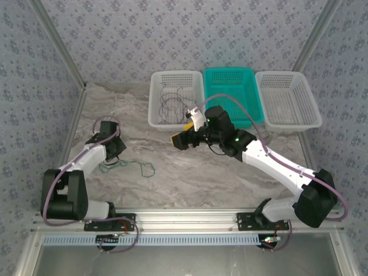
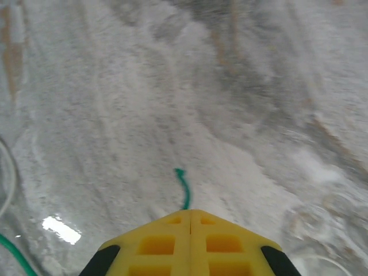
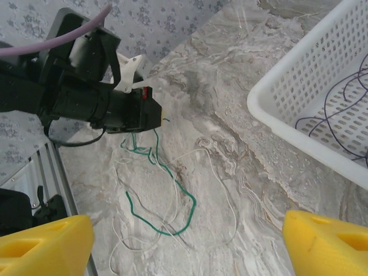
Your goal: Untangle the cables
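- On the left, the left gripper [image 2: 191, 214] is reaching down to the grey-white marbled table [image 1: 172, 178]. Its two yellow fingers are pressing flat together, with no gap between them.
- These closed jaws are pinching a thin teal-green cable [image 2: 184, 187]. In the left wrist view, a short end of it is sticking out in front of the fingertips and curling over the table.
- The rest of this cable is lying on the table just to the right of the left gripper, making loose loops and one wider bend.
- A very thin white cable [image 3: 220, 181] is lying among the same loops and is crossing the teal-green one. Whether the two are knotted together, I cannot tell.
- In the middle, the right gripper [image 3: 187, 224] is hovering above the table. Its yellow fingers are standing wide apart and are holding nothing.
- Behind it, a white perforated plastic basket [image 1: 154, 98] is standing at the far side of the table, and several thin dark cables [image 1: 171, 105] are coiling inside it.
- To the right of it, a teal plastic basket [image 1: 253, 92] is touching its side, and then a second white basket [image 1: 310, 109] is standing at the far right.
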`<state>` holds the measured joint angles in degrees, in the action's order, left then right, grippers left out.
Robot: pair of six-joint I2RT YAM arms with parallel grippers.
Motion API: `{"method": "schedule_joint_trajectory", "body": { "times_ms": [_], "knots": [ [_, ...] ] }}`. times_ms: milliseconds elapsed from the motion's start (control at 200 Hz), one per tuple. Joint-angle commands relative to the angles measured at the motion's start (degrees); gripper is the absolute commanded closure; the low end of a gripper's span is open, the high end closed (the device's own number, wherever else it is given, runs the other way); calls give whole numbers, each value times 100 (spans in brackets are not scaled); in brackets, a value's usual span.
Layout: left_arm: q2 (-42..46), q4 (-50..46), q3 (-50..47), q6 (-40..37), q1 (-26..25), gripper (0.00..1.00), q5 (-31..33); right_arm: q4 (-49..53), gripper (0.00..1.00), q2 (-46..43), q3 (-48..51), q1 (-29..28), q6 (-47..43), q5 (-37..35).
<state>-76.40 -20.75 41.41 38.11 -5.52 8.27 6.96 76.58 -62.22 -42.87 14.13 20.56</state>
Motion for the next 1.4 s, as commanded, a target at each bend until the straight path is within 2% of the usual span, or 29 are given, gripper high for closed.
{"method": "schedule_joint_trajectory", "body": {
  "times_ms": [0,150,170,255,310,375,485,560,770,969,1079,1214,1294,1394],
  "knots": [
    [706,65,243,-650,-318,100,-431,-299,13,296,-304,-71,182,142],
    [1246,-424,422,-1047,-663,100,246,-384,13,684,-560,-79,161,116],
    [1267,-484,411,-1074,-679,96,431,-396,13,735,-702,-73,181,122],
    [1157,-761,394,-1159,-679,64,1121,-417,13,885,-810,-73,286,221],
    [954,-843,395,-1221,-665,58,1369,-407,14,920,-803,-80,334,280],
    [664,-748,373,-1268,-595,57,1239,-384,14,900,-755,-86,353,275],
    [79,-499,394,-1288,-391,54,635,-258,14,787,-662,-86,312,191],
    [-271,-353,438,-1280,-329,53,566,-172,14,678,-660,-85,275,131],
    [-1010,-347,642,-992,-200,61,580,-81,14,495,-381,-87,239,28],
    [-1165,-428,679,-866,-179,81,615,-93,14,472,-401,-83,231,9],
    [-1009,-425,671,-1016,-186,100,483,-97,14,466,-396,-77,217,-54],
    [-304,-473,767,-1322,-390,100,162,-91,13,471,-363,-34,304,-362],
    [361,-389,896,-1671,-825,100,216,-131,13,481,-361,27,369,-445],
    [929,-337,1154,-2015,-1316,100,235,-190,14,500,-536,60,311,-111]
  ]
}}
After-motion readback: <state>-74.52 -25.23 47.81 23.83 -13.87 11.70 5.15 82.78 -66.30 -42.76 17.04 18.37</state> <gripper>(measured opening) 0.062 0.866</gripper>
